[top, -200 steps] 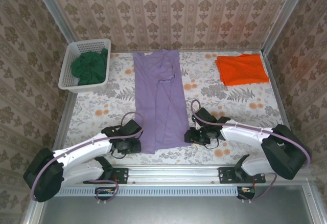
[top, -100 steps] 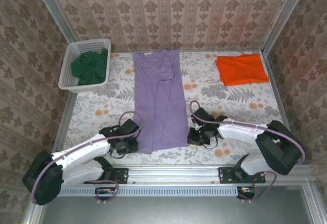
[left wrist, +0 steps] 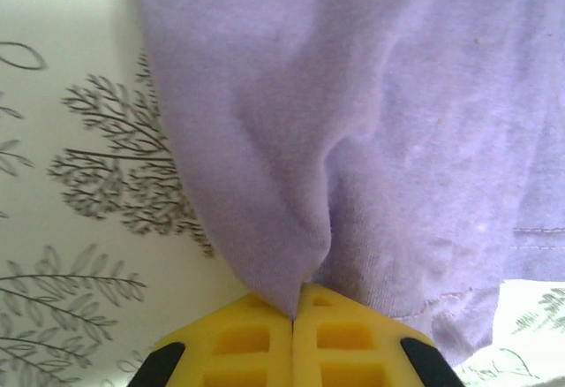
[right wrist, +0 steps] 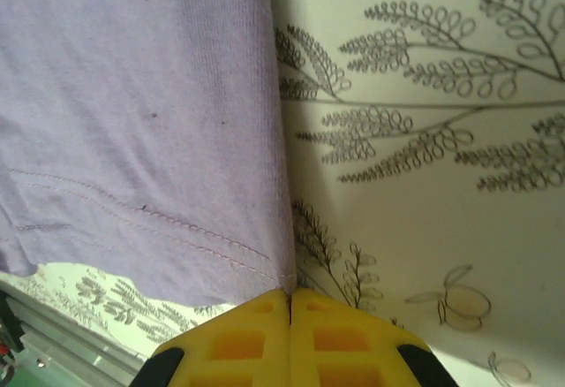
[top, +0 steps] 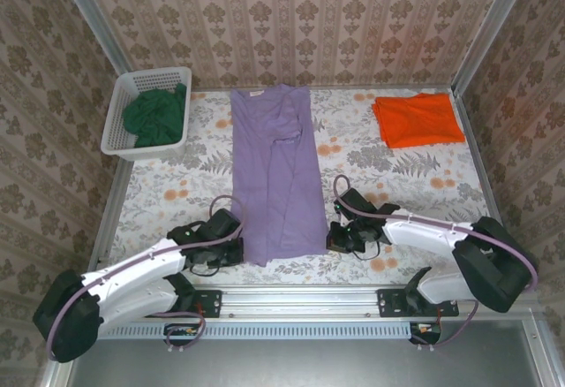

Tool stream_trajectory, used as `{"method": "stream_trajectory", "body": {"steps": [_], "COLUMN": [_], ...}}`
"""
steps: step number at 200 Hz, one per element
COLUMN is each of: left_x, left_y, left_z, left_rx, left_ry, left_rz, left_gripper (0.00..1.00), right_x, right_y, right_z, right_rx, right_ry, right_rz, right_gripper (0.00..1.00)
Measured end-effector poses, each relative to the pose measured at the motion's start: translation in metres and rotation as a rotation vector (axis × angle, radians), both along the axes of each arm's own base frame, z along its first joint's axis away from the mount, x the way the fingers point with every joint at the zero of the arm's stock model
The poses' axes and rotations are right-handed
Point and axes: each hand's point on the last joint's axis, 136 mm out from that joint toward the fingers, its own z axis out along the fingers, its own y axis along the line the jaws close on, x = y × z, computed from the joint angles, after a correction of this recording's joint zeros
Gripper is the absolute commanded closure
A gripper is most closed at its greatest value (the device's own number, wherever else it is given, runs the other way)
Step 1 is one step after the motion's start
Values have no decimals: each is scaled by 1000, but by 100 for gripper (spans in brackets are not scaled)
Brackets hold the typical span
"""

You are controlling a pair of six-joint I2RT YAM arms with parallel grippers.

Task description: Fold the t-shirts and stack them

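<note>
lilac t-shirt [top: 275, 175] lies flat lengthwise mid-worktop [top: 406, 188], collar at the far end, hem by the arm bases; sides look turned in, so it reads as a long narrow strip. left pincer [top: 237, 252] is pressed together on the hem's left corner, and cloth puckers into a ridge where the yellow pads [left wrist: 247, 338] meet; right pincer [top: 333, 239] is clamped the same way on the right corner, right at the stitched hem. both sit low on matching corners, probably so the shirt can be pulled toward the arm bases and straightened.

fabric is thin soft knit with a fine rib and a double stitch line along the hem; pads are hard yellow plastic with square recesses; worktop cover is pale, printed with grey fern sprigs and orange blossoms. orange t-shirt [top: 418, 119] is a flat folded rectangle at the far right, likely the stack base; dark green t-shirt [top: 154, 115] is crumpled in the white lattice basket [top: 157, 74] at far left, not yet folded.
</note>
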Motion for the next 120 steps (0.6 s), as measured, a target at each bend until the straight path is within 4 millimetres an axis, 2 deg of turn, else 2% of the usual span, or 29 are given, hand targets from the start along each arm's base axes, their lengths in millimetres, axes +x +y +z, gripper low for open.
{"method": "stream_trajectory", "body": {"steps": [82,103,120], "left_x": [-13,-14,-9], "left_y": [-15,-16,-16], "left_z": [24,31,40], "left_rx": [-125,-156,-170], "left_ry": [-32,-47,-52], "left_rz": [-71,-73,-53], "left_gripper": [100,100,100], "right_x": [-25,-28,-21], "right_y": [-11,-12,-10], "right_z": [15,30,49], "right_rx": [52,73,90], "right_ry": [-17,-45,-91], "right_rz": [-28,-36,-47], "right_gripper": [100,100,100]}}
